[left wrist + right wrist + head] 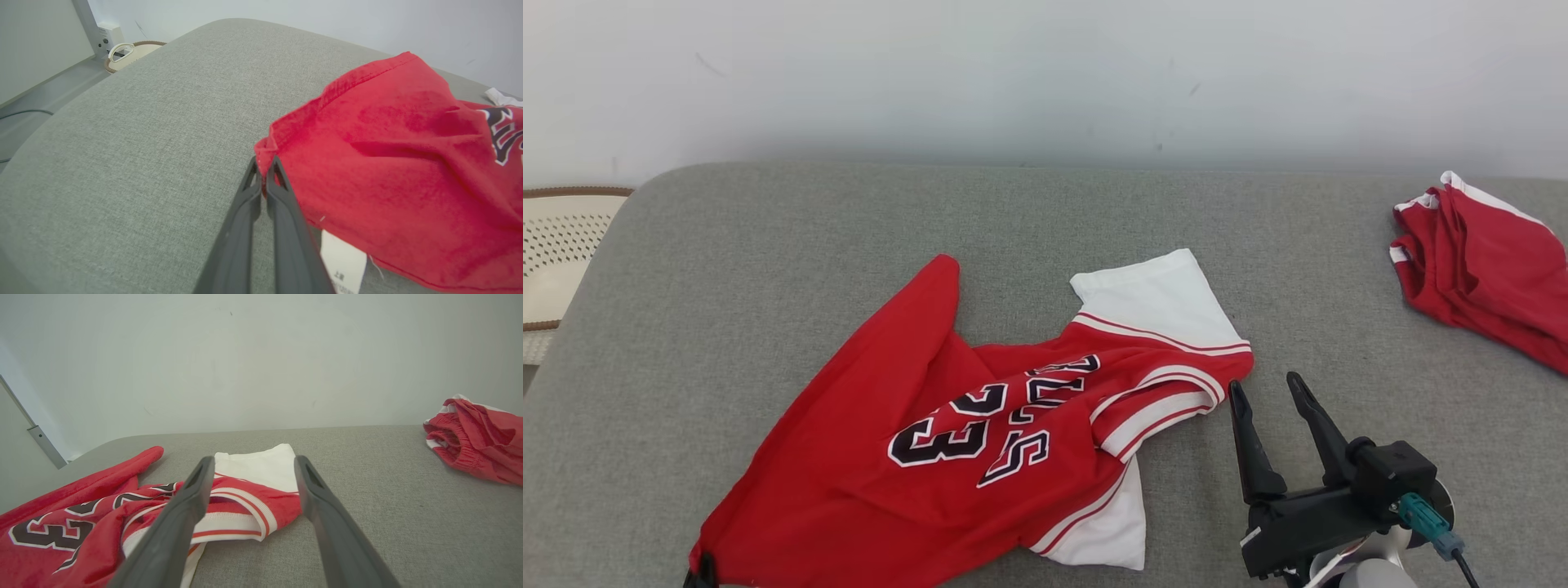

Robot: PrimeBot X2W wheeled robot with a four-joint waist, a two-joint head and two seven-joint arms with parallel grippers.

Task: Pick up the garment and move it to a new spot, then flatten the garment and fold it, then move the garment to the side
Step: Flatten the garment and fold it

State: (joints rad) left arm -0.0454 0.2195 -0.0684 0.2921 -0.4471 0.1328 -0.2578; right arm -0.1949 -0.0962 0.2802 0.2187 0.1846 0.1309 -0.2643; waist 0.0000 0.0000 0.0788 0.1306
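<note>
Left pincer (264,160) pinches jersey (388,163); grey cushion (143,143) meets wall (327,20)

The left tool (263,162) was pinched tight, its two dark fingers pressed together on a corner of the garment (388,163). The right tool (1263,382) had its fingers spread wide, pointing forward and slightly tilted, gripping nothing.

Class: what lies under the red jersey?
The red jersey rests on the grey cushion. A white label pokes out beneath its hem beside the left claw. Anything else underneath is covered.
</note>
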